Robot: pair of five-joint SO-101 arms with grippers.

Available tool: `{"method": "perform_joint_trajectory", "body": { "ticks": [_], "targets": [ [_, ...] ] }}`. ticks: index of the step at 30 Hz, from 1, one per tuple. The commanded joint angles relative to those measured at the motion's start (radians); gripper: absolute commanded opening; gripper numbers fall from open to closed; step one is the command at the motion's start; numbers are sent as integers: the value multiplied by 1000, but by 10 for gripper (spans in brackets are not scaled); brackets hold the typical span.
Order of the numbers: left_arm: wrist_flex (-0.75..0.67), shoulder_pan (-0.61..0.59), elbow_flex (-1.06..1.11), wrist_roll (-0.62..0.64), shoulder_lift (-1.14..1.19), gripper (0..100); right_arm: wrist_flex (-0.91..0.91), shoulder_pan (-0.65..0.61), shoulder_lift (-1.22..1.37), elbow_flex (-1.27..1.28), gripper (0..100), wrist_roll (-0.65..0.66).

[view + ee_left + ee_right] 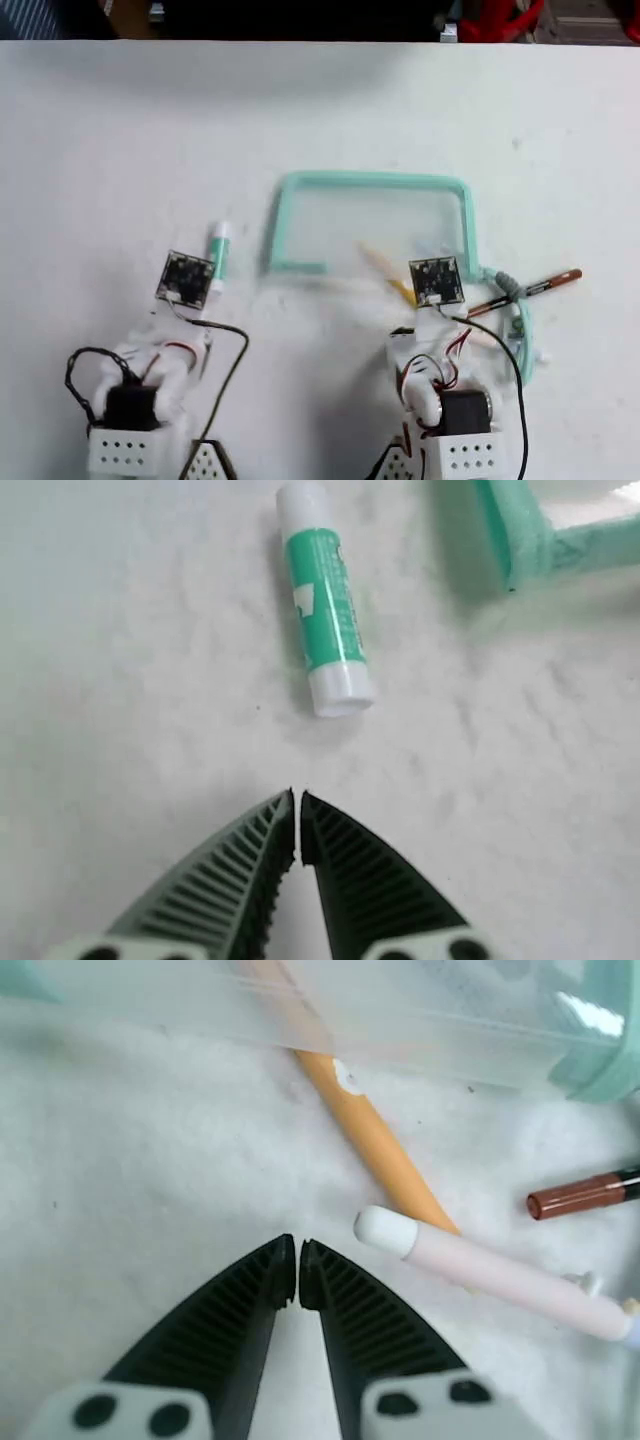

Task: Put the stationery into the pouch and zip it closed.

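One pouch [370,181] on the table, mint-edged. One glue stick [325,600], just the single. Pens, I count three: an orange pen [370,1130], a pale pink pen [490,1270], a brown-tipped pen [535,285]. And two grippers: left gripper [297,798], right gripper [298,1245].

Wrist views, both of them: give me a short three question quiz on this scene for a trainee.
1. True or false: the green-and-white glue stick lies inside the clear plastic pouch with mint-green edging.
2. Which lies nearest the right arm's jaws? A: pale pink pen with white cap. B: reddish-brown pen. C: the glue stick.
3. Fill in: both arms' jaws are ___.
Key: 1 false; 2 A; 3 shut.
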Motion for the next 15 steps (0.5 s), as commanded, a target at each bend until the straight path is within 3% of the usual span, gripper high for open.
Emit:
{"method": "perform_joint_trajectory", "body": {
  "ticks": [1,3,7,15],
  "targets": [
    [-97,-148,-51,-264,-12,35,-10,-1,-8,6,21,3],
    [-120,-185,-51,-354,-12,35,-64,7,-8,6,21,3],
    [-143,-200,-109,-374,-13,35,-170,10,-8,6,21,0],
    [-149,-54,-272,-371,-13,35,-177,2,-4,6,21,2]
  ]
}}
